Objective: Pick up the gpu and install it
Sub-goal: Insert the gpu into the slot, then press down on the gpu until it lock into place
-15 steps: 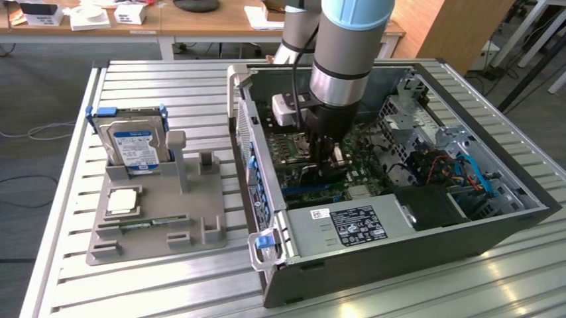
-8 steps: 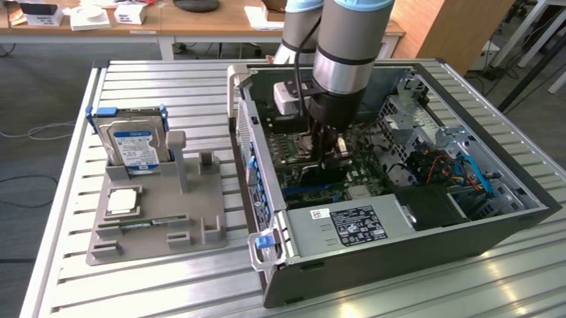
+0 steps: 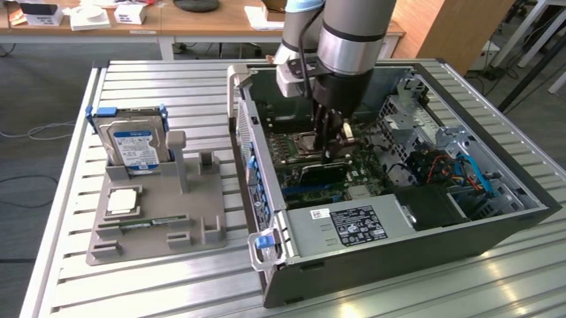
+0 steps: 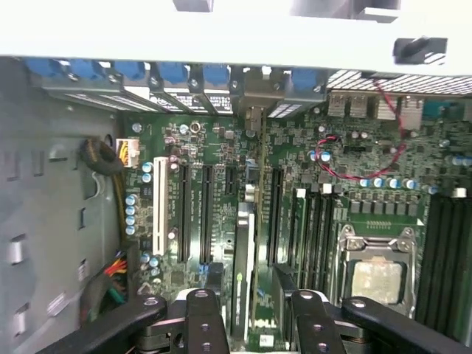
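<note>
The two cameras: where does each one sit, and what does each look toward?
Exterior view: off the arm, raised, looking down on the open computer case and the grey parts stand; the arm and gripper reach into the case.
Wrist view: on the wrist, looking into the case at the motherboard; the open gripper straddles the gpu, seated edge-on in a slot.
Shared: gripper, gpu, motherboard, case.

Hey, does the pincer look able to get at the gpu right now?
Probably yes. The pincer is open inside the case, its fingers on either side of the gpu, which stands on edge on the motherboard. Nothing lies between them.
</note>
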